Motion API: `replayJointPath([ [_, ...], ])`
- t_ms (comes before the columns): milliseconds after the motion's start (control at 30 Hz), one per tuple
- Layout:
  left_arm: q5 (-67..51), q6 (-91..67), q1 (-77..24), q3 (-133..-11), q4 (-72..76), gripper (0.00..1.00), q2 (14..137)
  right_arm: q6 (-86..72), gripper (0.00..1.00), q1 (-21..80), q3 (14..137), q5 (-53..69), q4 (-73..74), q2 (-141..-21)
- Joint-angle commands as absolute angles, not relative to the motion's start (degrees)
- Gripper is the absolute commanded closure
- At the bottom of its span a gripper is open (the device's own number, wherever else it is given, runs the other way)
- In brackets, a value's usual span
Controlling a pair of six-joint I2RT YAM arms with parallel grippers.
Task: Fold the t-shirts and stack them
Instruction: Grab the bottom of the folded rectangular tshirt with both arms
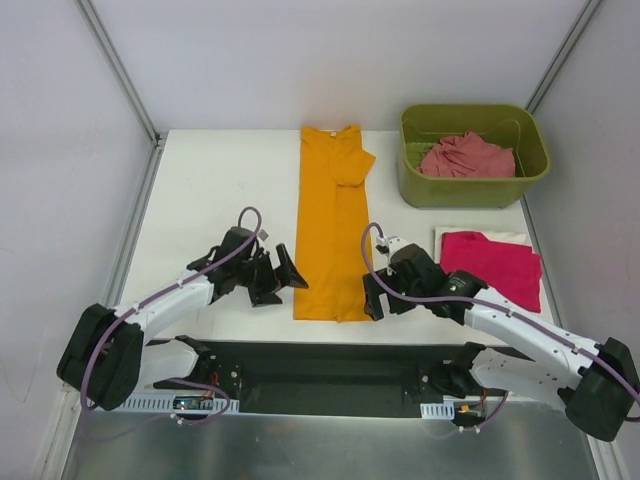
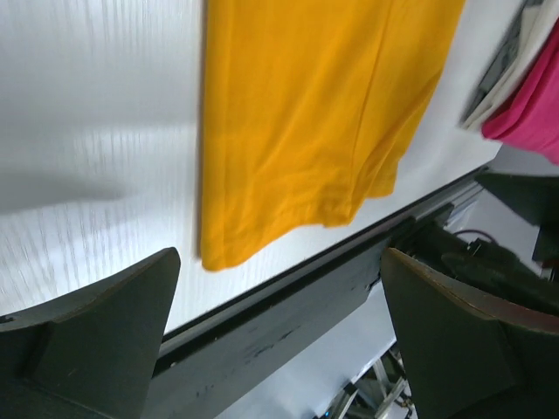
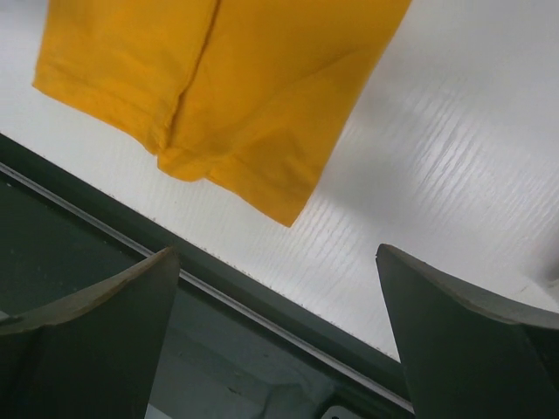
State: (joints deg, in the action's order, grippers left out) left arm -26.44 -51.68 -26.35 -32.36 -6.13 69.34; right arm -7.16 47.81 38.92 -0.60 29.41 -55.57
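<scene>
**Several t-shirts folded, one part-folded, one not yet begun**

The left hand (image 1: 280, 278) and the right hand (image 1: 373, 285) are held released and empty on either side of the near hem of the bright orange-yellow collared cloth t-shirt (image 1: 330, 230). It is laid on the white desk (image 1: 210, 190), folded lengthwise into a long strip, and its crosswise folds are judged outstanding. The magenta cloth t-shirt (image 1: 495, 265) is seen folded at the right. The salmon-pink cloth t-shirt (image 1: 465, 157) is seen crumpled in the olive-green plastic bin (image 1: 475, 190).
</scene>
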Motion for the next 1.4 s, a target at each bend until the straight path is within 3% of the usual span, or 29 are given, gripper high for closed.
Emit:
replayJointPath([
  [0,-26.02,-54.93,-29.88,-27.69,-6.85,0.03,63.91,-9.49,0.0,47.37,37.44,4.82,29.0,-58.18],
  [100,-25.23,-54.93,-32.07,-26.19,-7.56,0.06,63.98,-10.98,0.01,47.46,36.48,8.51,27.17,-61.43],
  [233,-24.87,-54.23,-35.06,-26.89,-7.65,0.23,67.93,-12.74,0.08,47.46,35.07,10.28,24.44,-65.81],
  [367,-20.5,-54.32,-37.0,-28.21,-7.73,0.45,74.42,-13.88,0.26,47.37,34.63,10.55,23.38,-69.17],
  [500,-18.73,-54.58,-38.14,-30.23,-8.17,0.67,78.31,-13.63,0.38,47.11,34.37,9.5,21.28,-70.31],
  [567,-16.88,-54.67,-38.41,-30.58,-8.35,0.72,79.45,-13.27,0.43,46.59,34.19,8.35,20.83,-70.84],
  [667,-16.52,-54.14,-38.5,-31.73,-8.44,0.99,80.68,-12.22,0.53,45.36,34.28,8.09,19.78,-72.68],
  [833,-16.87,-53.7,-38.5,-32.08,-8.7,1.0,80.68,-10.72,0.66,45.0,35.33,8.26,17.49,-77.24],
  [933,-17.31,-53.53,-38.58,-32.08,-8.61,1.0,80.33,-10.2,0.8,45.09,35.95,10.19,15.83,-79.36],
  [967,-17.49,-53.35,-38.58,-32.08,-8.7,1.0,79.98,-9.93,0.92,45.09,35.95,10.8,15.47,-79.54],
  [1033,-18.36,-53.09,-38.58,-31.64,-8.7,1.0,79.02,-10.02,0.99,45.18,35.42,13.35,14.94,-78.23],
  [1233,-19.25,-55.54,-40.51,-24.27,-12.21,1.0,66.82,-14.67,0.99,48.15,30.16,20.82,17.84,-67.26],
  [1367,-21.18,-58.45,-42.89,-21.01,-16.86,1.0,54.09,-20.99,0.99,55.96,28.48,24.86,18.38,-62.85],
])
